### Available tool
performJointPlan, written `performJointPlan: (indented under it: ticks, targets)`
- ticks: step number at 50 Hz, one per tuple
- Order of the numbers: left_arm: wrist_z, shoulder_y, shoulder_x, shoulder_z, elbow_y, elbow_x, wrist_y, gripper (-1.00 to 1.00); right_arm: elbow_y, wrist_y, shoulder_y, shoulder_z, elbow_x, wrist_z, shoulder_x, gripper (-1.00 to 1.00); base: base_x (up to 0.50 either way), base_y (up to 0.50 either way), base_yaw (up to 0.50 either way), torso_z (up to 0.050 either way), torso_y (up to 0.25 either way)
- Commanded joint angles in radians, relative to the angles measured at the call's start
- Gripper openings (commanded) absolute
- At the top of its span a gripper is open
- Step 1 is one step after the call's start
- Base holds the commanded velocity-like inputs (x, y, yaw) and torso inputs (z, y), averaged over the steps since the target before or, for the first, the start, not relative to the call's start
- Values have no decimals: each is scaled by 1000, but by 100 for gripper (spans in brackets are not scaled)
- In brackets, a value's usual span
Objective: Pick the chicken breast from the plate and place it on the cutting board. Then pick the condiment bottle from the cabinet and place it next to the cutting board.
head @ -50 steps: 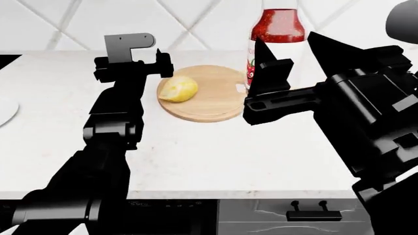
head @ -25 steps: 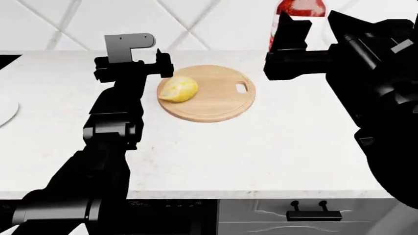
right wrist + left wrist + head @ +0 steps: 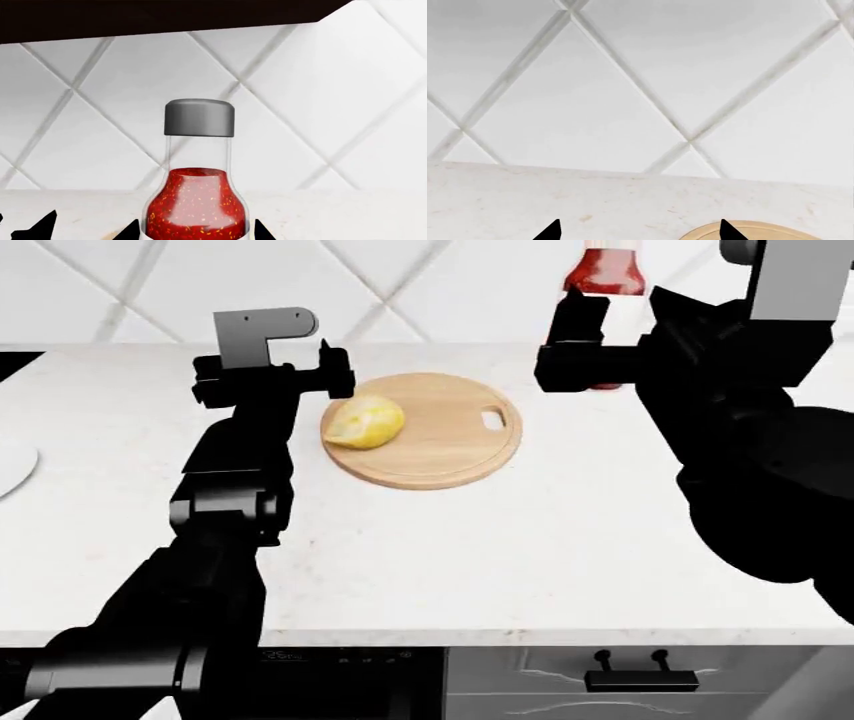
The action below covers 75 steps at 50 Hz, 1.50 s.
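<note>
Bottle (image 3: 610, 280) is standing upright between the right claw's (image 3: 617, 335) two fingers, which are closing on its lower body; the wrist view is showing the red sauce and cap (image 3: 199, 117) rising just ahead of the tips. Whether its base is touching the counter (image 3: 534, 540) or hanging just above it, I cannot tell, since the claw is hiding it. That is where the risk is sitting: letting go while the base is still in the air would, I judge, be dropping a tall, narrow bottle that is likely to be tipping toward the board (image 3: 422, 430) or the wall (image 3: 441, 290) right behind it. Backing out crookedly could also be knocking it over. Beside the claw the counter is lying bare, the board's handle hole nearest, chicken (image 3: 364, 422) resting on the board's far side. Left claw (image 3: 274, 375) is hovering by that chicken with fingers spread, empty. Plate (image 3: 11, 465) is lying farthest off.
</note>
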<state>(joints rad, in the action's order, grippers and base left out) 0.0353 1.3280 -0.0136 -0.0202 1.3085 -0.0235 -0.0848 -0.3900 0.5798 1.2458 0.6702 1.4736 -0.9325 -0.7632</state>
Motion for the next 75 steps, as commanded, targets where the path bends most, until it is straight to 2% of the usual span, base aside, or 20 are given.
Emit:
performJointPlan:
  ticks: [1,35,75]
  targets:
    - [-2,0,0,-1,0,0,-1,100,95,-17,-8,11,-102,84,32,-100,0,0,0,0,0]
    - [-10,-1,0,-4,0,0,-2,100,171,-213,-186,91,-412,209,47,-100,0,0,0,0,1]
    - [-14,-1,1,-4,0,-1,-4,100,296,-352,-308,124,-526,285,100,-100,0,0,0,0,0]
